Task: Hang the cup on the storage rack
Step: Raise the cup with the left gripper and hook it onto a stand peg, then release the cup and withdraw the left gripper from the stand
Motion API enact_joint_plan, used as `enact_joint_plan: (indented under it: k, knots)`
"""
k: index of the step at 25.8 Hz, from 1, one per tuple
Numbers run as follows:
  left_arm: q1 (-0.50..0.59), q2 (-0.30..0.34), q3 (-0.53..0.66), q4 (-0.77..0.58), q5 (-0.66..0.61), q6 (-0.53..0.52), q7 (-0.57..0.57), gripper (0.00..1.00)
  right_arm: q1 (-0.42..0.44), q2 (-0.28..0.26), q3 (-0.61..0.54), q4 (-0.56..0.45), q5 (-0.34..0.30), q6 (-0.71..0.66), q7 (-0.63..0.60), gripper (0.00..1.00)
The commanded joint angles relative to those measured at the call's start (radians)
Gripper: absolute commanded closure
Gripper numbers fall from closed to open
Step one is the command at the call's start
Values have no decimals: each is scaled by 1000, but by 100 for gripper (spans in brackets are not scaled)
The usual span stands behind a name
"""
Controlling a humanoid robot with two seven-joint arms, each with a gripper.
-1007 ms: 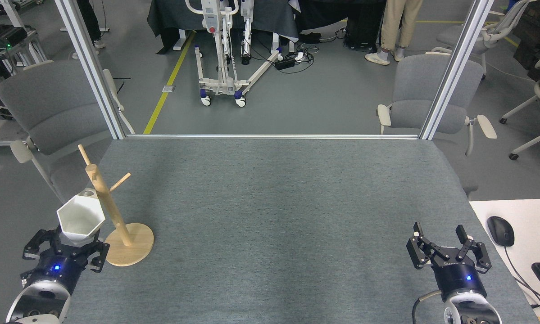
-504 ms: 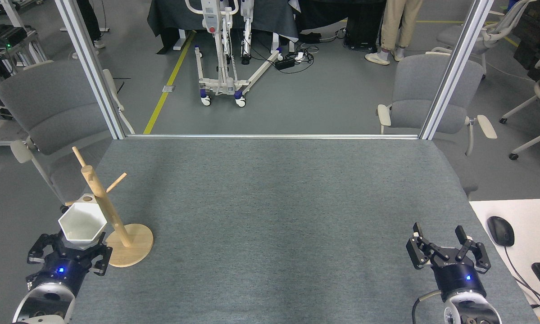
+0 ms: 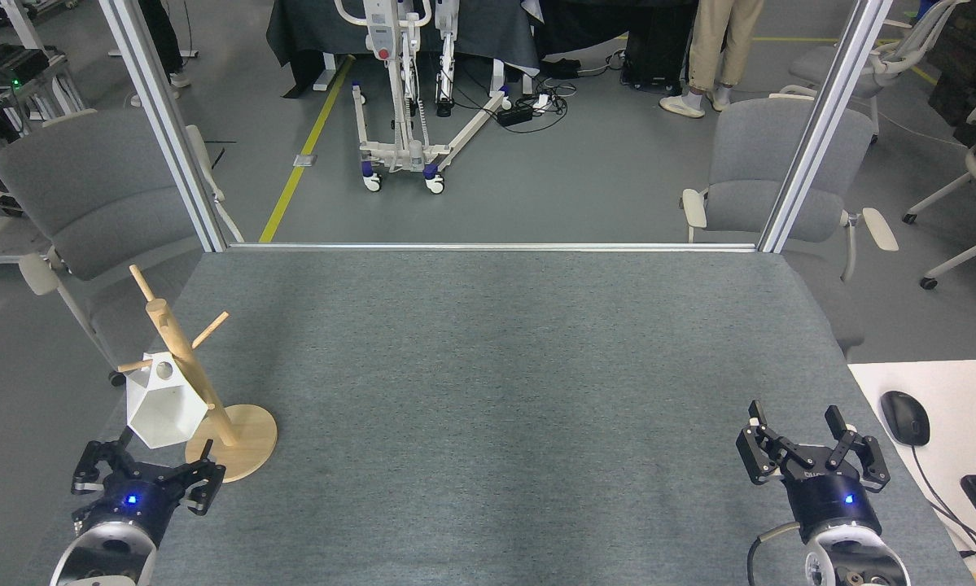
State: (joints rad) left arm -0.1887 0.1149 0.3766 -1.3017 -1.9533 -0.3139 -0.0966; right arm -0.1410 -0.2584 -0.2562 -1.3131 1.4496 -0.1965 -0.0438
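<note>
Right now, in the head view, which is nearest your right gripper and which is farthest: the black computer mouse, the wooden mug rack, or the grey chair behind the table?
1. Black computer mouse, just right.
2. Grey chair, beyond the table.
3. Wooden mug rack, far left.

Grey chairs (image 3: 768, 175) flank a grey floor (image 3: 585, 179).

head view | high, facing forward-down | table (image 3: 488, 391) near | floor beyond
</note>
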Motion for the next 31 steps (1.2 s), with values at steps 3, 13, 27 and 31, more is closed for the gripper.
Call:
enact_joint_plan:
  k: [3, 13, 27, 31]
  knots:
    - [5, -66, -113, 18, 2, 4, 12, 2, 0, -1, 0, 0, 0, 0, 1, 1]
    - [-6, -253, -226, 59, 11, 10, 37, 2, 1, -4, 2, -8, 3, 0, 2, 0]
    - [-135, -253, -504, -27, 301, 272, 69, 2, -43, 70, 18, -126, 3, 2, 5, 0]
    - [-46, -253, -508, -142, 300, 276, 75, 2, -42, 111, 37, -121, 8, 6, 8, 0]
